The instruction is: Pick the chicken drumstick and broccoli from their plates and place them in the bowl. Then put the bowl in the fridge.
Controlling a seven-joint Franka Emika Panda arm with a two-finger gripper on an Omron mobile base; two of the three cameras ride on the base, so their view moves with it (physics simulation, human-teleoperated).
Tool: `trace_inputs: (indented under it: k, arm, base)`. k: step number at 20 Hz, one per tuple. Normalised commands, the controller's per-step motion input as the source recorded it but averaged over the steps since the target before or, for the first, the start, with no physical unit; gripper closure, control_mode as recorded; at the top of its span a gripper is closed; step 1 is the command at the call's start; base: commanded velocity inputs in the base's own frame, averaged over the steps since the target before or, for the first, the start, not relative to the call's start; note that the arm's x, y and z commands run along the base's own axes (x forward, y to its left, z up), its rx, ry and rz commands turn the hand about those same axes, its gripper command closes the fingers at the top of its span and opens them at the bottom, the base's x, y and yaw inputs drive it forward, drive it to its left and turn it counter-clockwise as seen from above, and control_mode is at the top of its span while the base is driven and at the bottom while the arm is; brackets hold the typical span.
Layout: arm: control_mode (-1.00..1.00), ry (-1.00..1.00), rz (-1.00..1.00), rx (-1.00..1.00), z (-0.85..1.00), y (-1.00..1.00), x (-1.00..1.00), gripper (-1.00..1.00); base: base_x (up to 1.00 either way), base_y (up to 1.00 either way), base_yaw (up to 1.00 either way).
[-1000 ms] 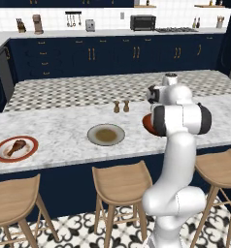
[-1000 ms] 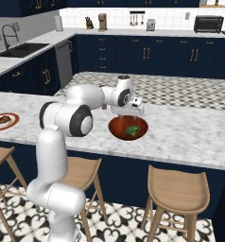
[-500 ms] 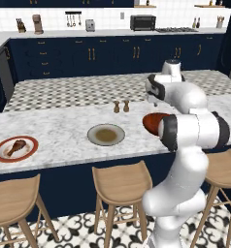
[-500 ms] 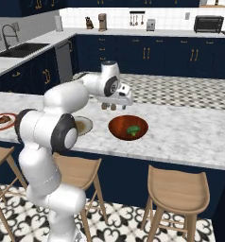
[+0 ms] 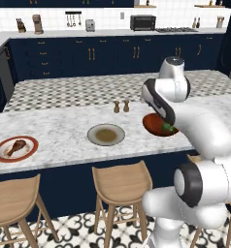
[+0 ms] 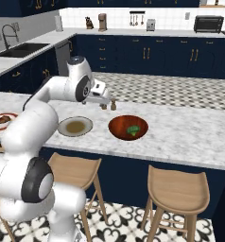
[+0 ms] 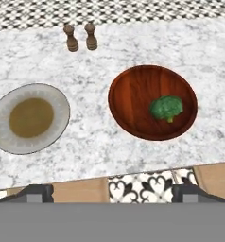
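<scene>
While the broccoli (image 7: 166, 108) lies in the bowl (image 7: 133, 94), the end effector (image 7: 112, 191) hangs above, fingers spread

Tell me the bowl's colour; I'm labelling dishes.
Glossy red-brown bowl, clearest in the hand view.

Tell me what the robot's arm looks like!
The arm is made of fat, glossy white rounded tubes, with dark grey rings and round caps at its joints. At its end sits a small boxy white hand, and its jaws end in little dark tips.

2 base views flank the arm; all 3 share the bowl (image 7: 152, 102).
</scene>
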Motion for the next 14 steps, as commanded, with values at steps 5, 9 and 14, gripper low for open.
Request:
trace_inputs:
  k: [5, 9, 14]
  arm:
    - [-1.0, -0.03, 0.06, 0.0, 0.56, 0.38, -1.0, -1.0]
    - [-1.0, 0.1, 0.1, 0.0, 0.06, 0.2, -0.86, -1.0]
    - [-1.0, 0.3, 0.02, 0.0, -0.02, 0.0, -0.29, -1.0]
  base:
    - [0.0, 0.0, 0.0]
    - [0.0, 0.0, 0.0]
    - [0.0, 0.0, 0.0]
